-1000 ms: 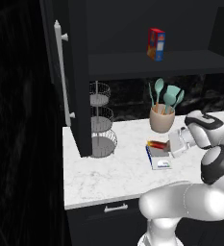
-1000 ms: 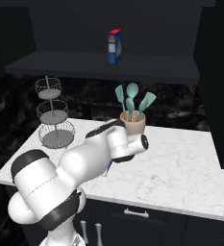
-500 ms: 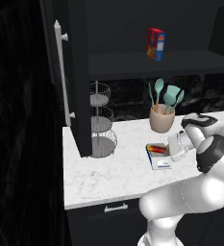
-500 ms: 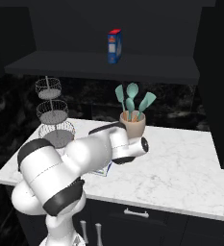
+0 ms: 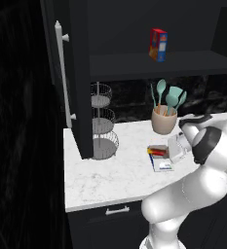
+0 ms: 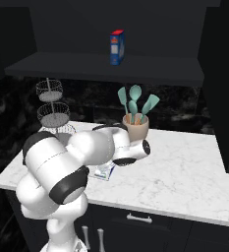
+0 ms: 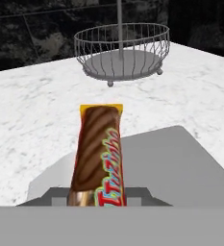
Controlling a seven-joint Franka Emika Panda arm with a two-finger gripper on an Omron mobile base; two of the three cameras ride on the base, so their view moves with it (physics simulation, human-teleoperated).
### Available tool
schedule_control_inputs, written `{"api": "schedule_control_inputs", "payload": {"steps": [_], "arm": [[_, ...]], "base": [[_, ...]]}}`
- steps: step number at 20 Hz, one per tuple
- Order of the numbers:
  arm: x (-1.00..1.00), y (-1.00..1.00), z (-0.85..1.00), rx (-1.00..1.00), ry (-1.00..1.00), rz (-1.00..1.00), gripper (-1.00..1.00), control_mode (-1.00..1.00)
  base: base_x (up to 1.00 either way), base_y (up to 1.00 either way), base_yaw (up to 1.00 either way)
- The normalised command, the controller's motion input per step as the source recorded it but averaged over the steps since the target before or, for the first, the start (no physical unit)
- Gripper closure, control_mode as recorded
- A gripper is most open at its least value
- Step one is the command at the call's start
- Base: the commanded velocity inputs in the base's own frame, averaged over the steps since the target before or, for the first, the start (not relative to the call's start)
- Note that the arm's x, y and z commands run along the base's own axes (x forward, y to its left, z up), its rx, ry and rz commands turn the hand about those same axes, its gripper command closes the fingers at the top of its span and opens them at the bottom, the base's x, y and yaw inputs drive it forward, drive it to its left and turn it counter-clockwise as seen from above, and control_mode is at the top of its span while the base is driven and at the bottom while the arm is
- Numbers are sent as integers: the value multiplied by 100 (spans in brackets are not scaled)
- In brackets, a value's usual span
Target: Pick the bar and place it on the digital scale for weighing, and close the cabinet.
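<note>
Marble counter (image 7: 27,110): bar (image 7: 98,153) (held just above digital scale (image 7: 180,163)) points lengthwise toward wire basket (image 7: 120,53).

counter (image 5: 110,177): white marble | on it: wire basket stand (image 5: 103,127), utensil crock (image 5: 163,119), digital scale (image 5: 162,162)

White arm folded low, gripper (image 5: 175,150) pointing sideways (jaw state hidden)

Glossy printed wrapper on the bar (image 7: 98,158); matt grey plate of the digital scale (image 7: 171,168) (beneath the gripper); veined marble counter (image 7: 31,120); wire metal basket (image 7: 121,50) ahead.
</note>
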Motion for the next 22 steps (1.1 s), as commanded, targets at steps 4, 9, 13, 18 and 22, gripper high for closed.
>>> {"api": "schedule_control_inputs", "payload": {"steps": [4,9,13,18,22], "arm": [[24,-5,-15,0,-1,0,100,-100],[26,-1,-11,0,-1,0,100,-100],[13,-3,-12,0,-1,0,100,-100],[-1,-15,-7,0,-1,0,-100,-100],[-4,-14,0,0,-2,0,-100,-100]], "base": [[0,0,0],[0,0,0],[0,0,0],[0,0,0],[0,0,0]]}}
